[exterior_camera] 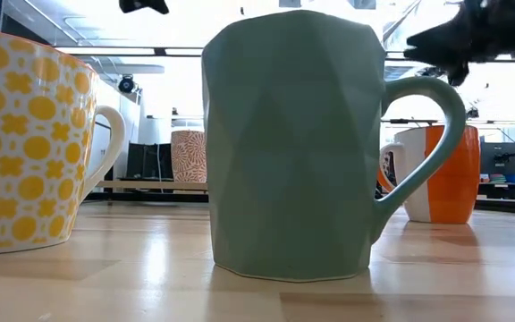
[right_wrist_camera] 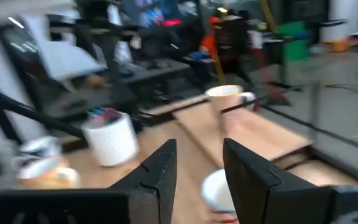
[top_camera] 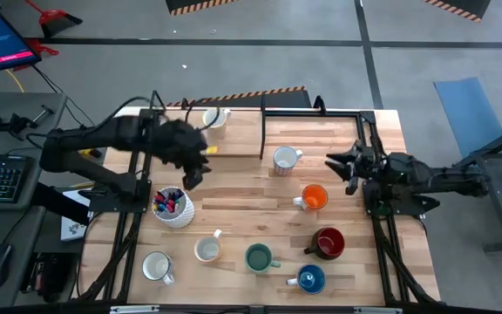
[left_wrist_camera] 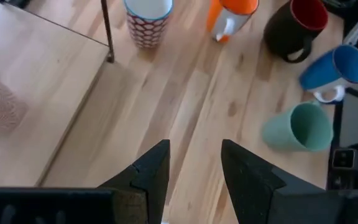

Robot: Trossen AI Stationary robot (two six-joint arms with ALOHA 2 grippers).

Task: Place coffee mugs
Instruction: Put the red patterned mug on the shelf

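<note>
Grippers (left (top_camera: 195,166), right (top_camera: 340,167)) hover open above bare table.

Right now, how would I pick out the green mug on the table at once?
Start from the white pen holder with markers on the wooden table's left side. Follow the near row of mugs rightward: past two pale mugs comes the green mug. It is the only green one, between a cream mug and the blue mug.

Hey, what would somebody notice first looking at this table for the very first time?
Probably the bright cluster of mugs on the table's right half: the orange mug, dark red mug, blue mug and green mug. Next, the two dark arms above the wood, left gripper and right gripper both open and empty.
</note>
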